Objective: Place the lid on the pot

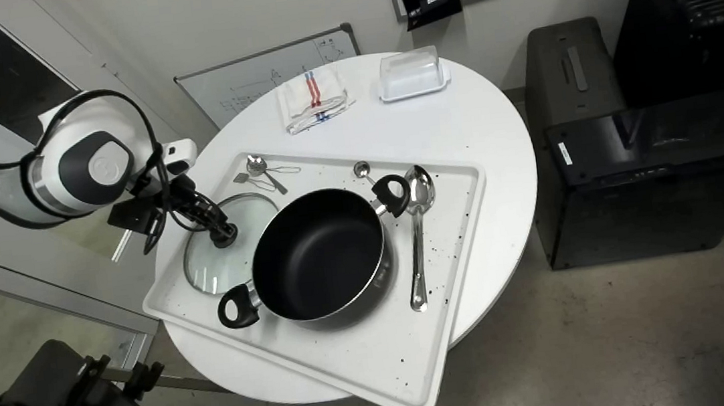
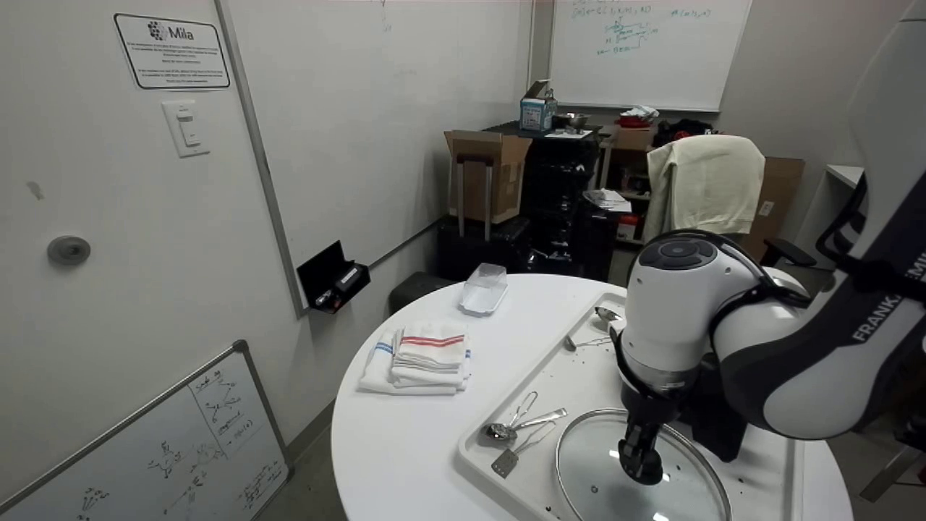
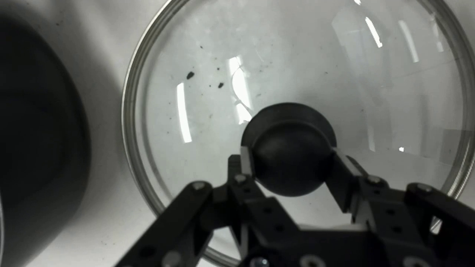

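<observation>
The lid [image 1: 218, 272] is a clear glass disc with a metal rim and a dark knob. It appears flat on the white tray, close beside the pot [image 1: 321, 258]. The lid also shows in an exterior view [image 2: 589, 470] and in the wrist view [image 3: 297, 63]. The pot is black, open on top, with two black side handles; its wall shows in the wrist view [image 3: 41, 129]. My gripper [image 3: 291, 157] is shut on the lid's knob, a finger on each side. The gripper also shows in both exterior views [image 1: 222, 226] [image 2: 642, 445]. The arm hides the pot in an exterior view.
The white tray [image 1: 379, 362] lies on a round white table [image 1: 497, 148]. A large metal spoon [image 1: 417, 244] and a small spoon [image 1: 362, 170] lie by the pot's far handle. Small metal utensils [image 1: 261, 170] lie near the lid. Folded towels [image 1: 314, 97] and a butter dish [image 1: 412, 76] stand behind.
</observation>
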Available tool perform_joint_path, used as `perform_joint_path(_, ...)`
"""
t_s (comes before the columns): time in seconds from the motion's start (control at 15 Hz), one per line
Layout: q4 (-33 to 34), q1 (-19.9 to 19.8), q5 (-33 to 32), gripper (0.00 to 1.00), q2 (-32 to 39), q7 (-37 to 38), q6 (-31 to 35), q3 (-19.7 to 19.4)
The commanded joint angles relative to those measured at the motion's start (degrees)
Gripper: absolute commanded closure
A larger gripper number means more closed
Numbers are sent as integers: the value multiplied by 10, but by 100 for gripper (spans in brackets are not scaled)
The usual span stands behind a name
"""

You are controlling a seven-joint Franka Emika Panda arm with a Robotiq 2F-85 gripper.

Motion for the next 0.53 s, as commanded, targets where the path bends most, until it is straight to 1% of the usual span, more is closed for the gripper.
perform_joint_path(0.0,-33,16,6,75,-57,-10,-6,-12)
perform_joint_path(0.27,-57,23,-3,75,-112,-13,-23,-13)
perform_joint_path(0.47,-80,33,-17,75,-153,-5,-37,-22)
